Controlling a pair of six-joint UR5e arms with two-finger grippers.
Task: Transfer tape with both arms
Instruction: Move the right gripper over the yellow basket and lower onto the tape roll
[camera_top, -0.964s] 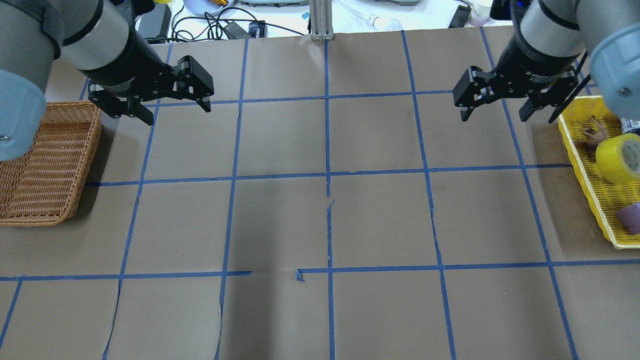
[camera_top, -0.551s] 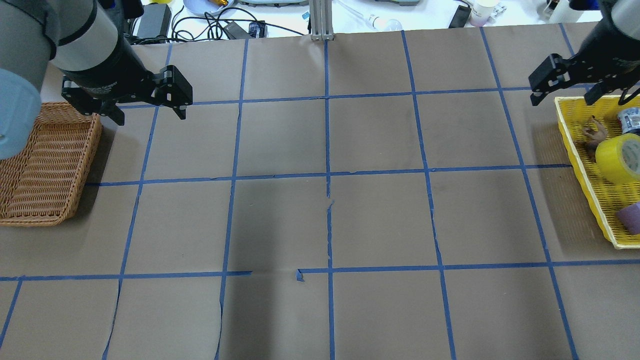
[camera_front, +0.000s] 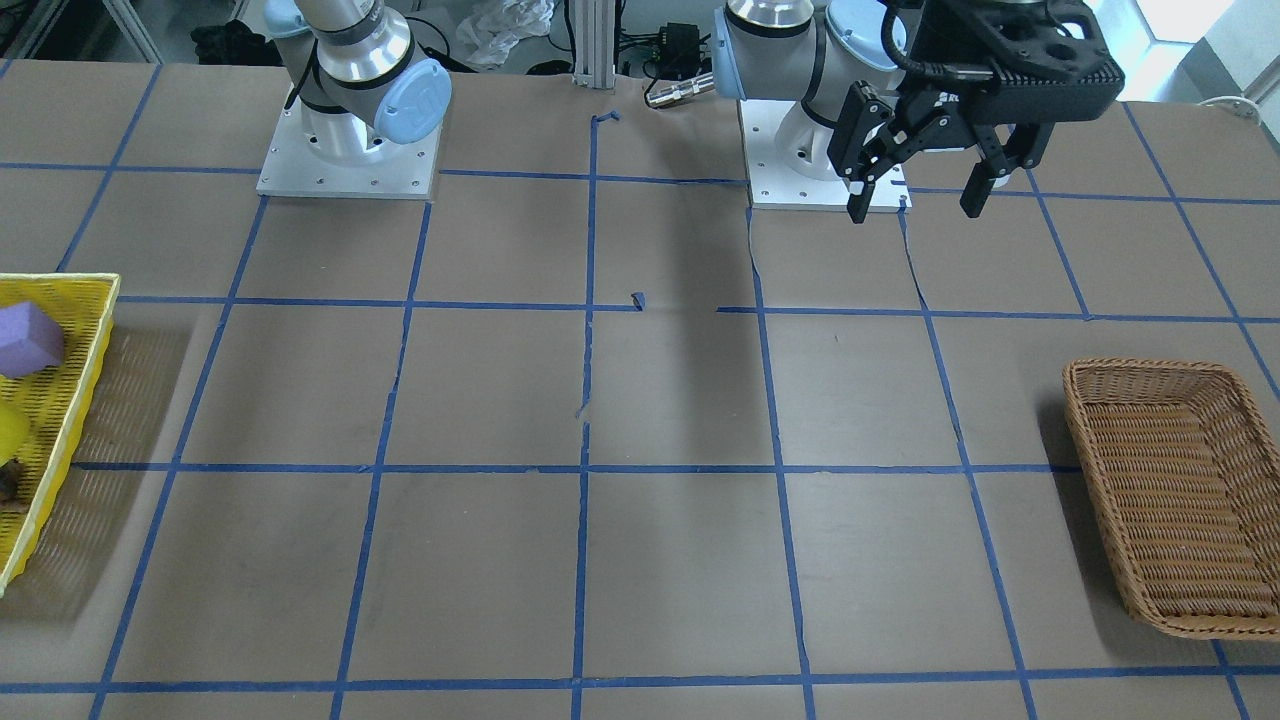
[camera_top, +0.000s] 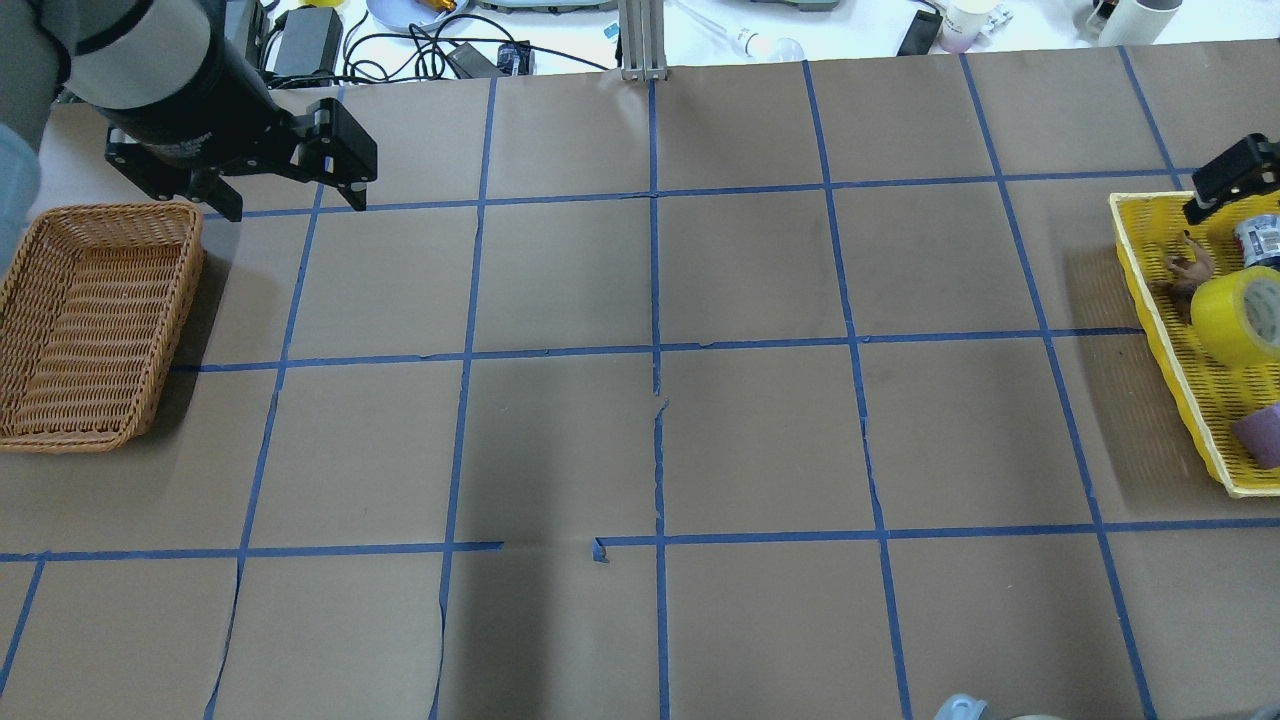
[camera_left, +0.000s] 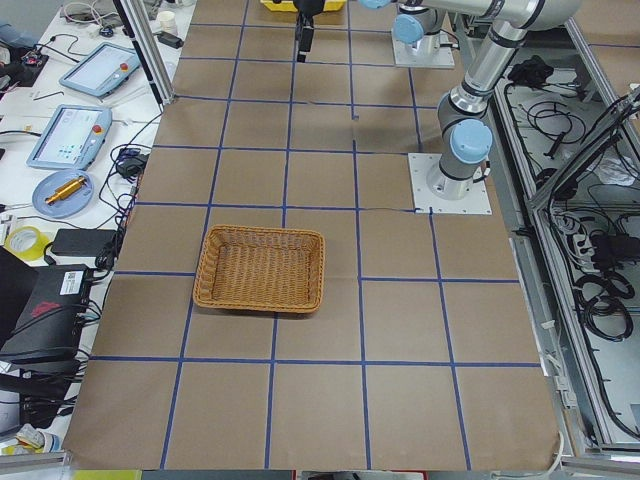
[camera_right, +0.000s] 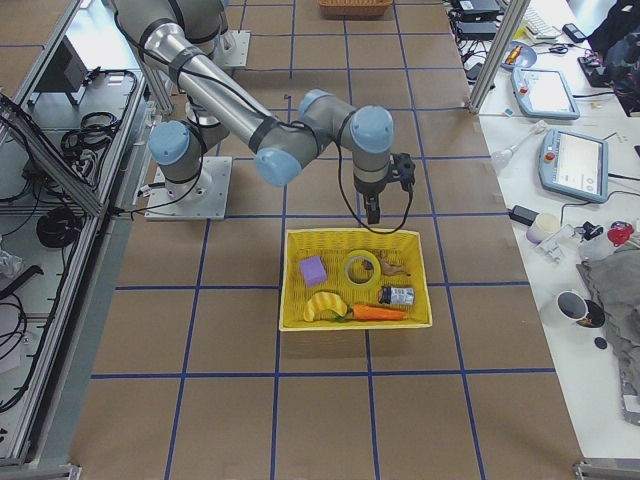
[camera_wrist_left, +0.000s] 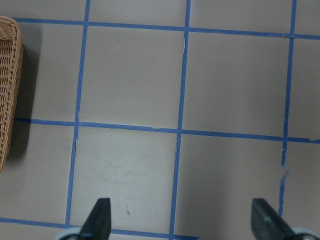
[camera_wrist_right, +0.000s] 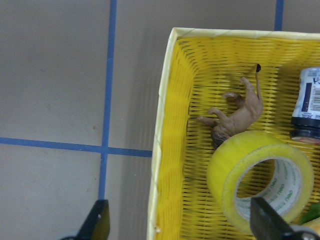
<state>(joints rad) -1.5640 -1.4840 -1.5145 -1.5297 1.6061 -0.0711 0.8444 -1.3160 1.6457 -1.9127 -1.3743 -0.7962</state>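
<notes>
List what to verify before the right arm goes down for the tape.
1. Right gripper open: ok, fingers wide apart.
2. Right gripper centred over the tape: not ok; it straddles the wall of the yellow basket, with the tape towards one finger.
3. Tape free of neighbours: cannot tell; the brown toy figure lies close beside it, maybe touching.
4. Left gripper open, holding nothing: ok.
5. Wicker basket on the left arm's side: ok.

A wicker basket (camera_top: 70, 440) and a yellow basket (camera_top: 1170, 345) sit on the blue-gridded, brown-papered table (camera_top: 750, 270).
</notes>
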